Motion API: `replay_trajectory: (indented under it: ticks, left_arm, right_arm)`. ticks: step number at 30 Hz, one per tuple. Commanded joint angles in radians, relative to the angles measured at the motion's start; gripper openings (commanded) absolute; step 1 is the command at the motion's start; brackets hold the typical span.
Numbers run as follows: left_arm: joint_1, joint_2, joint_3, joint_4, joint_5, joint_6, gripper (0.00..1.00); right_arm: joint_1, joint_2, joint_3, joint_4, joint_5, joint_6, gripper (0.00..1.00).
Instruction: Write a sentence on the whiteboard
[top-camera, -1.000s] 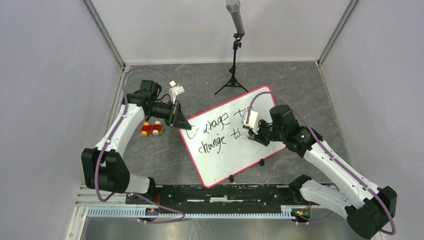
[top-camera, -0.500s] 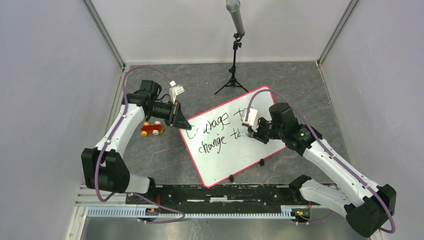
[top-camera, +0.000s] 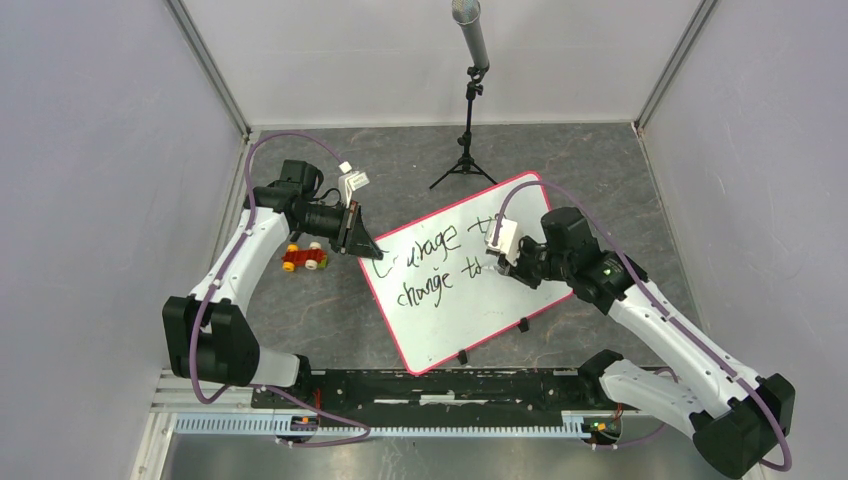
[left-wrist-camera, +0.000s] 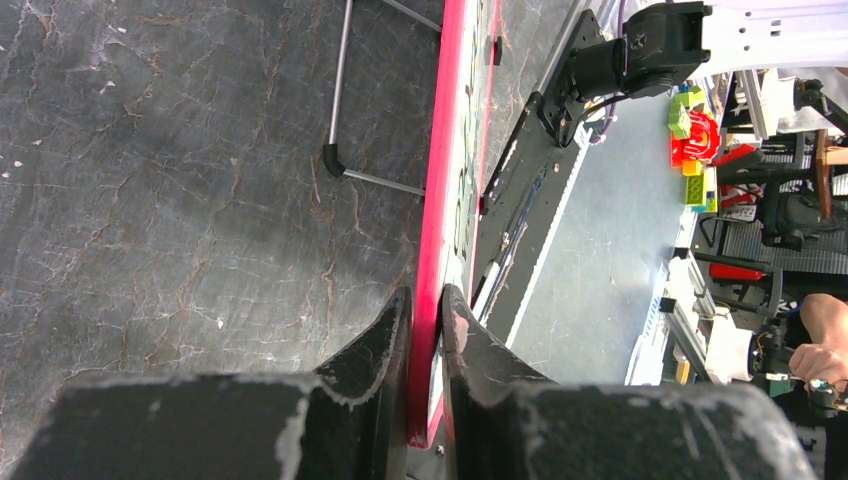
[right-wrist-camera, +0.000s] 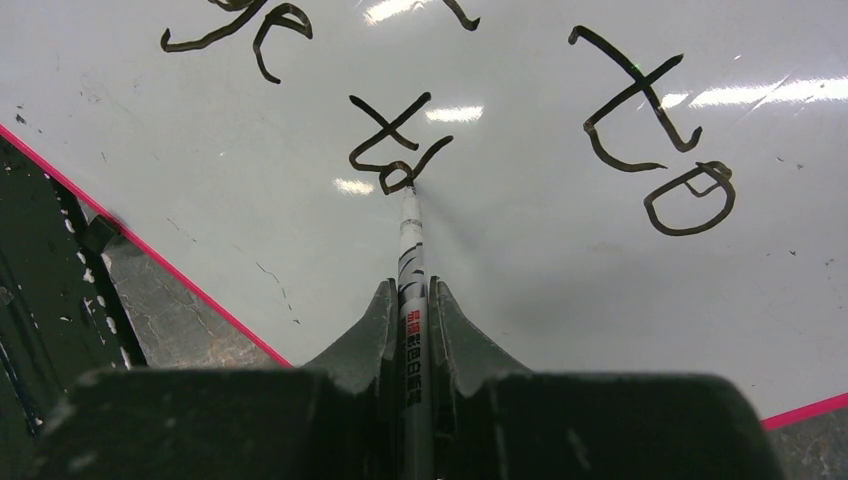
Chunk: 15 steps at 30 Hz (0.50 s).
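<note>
What worries me most is the marker (right-wrist-camera: 410, 250) sliding or twisting between the fingers of the right hand (right-wrist-camera: 412, 292). Its tip is pressed on the whiteboard (top-camera: 450, 325) just ahead of that hand, at the end of a stroke. Too hard a push could skid the tip or bend the line; too light and the stroke would break.

My second worry is the board itself. It seems raised at a tilt off the tabletop (top-camera: 600, 170), and I judge the left hand (left-wrist-camera: 425, 300) is what steadies it. If that pinch slips, the board could swing under the tip and spoil the sentence (top-camera: 432, 243). The second line looks unfinished, so the letters may crowd toward the pink rim beyond the tip.

The right hand is closed tight on the marker, whose barrel runs straight out between its two fingers; it touches nothing else. The left hand is nearly closed, clamped on the board's pink rim with one finger on each face. The writing runs in two lines between the two hands. A toy car (top-camera: 304, 259) sits on the tabletop just beside the left hand, apart from the board.
</note>
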Motion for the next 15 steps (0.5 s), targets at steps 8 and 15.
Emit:
replay_trajectory:
  ticks: [8, 15]
  left_arm:
    - [-0.034, 0.015, 0.009, 0.017, -0.066, 0.043, 0.02]
    - [-0.034, 0.016, 0.009, 0.016, -0.068, 0.041, 0.02]
  right_arm:
    - [-0.005, 0.006, 0.029, 0.039, 0.038, 0.006, 0.00]
    - [-0.006, 0.025, 0.058, 0.051, 0.043, 0.011, 0.00]
